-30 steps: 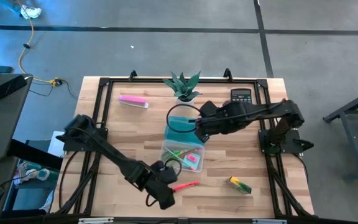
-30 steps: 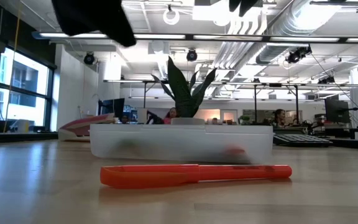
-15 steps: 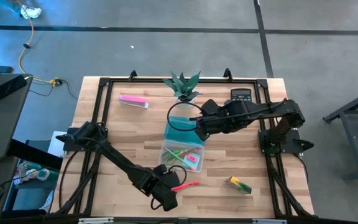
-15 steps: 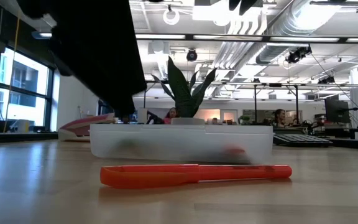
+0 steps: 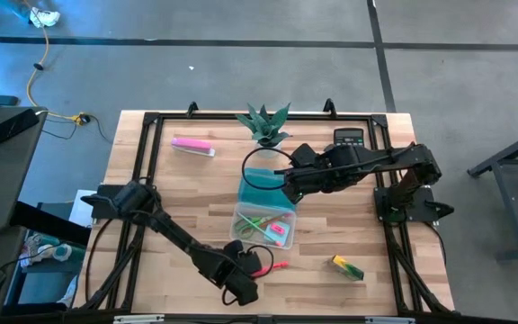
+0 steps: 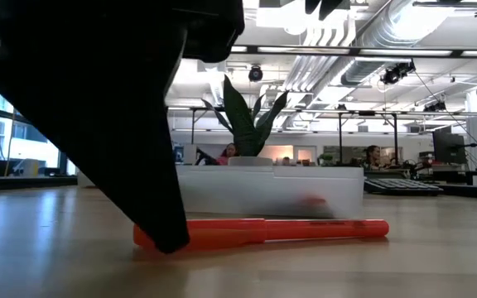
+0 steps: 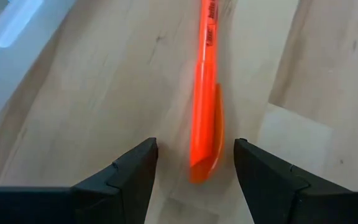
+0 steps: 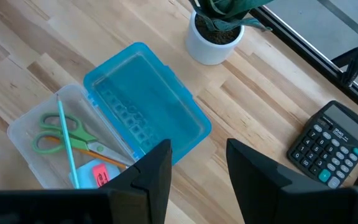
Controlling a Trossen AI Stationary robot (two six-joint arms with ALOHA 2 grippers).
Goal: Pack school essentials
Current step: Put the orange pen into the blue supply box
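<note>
Left gripper (image 7: 194,163) open, empty, straddling slim pink-red plastic pen (image 7: 207,93) end (on table); advise centring, then closing squarely.

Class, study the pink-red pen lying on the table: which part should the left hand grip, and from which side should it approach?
Grip the pink-red pen on its barrel near the end closest to the left hand, coming down from above. It lies flat on the wood, clear of the clear box, and the open fingers already straddle its narrow width, so closing across the barrel should work.
</note>
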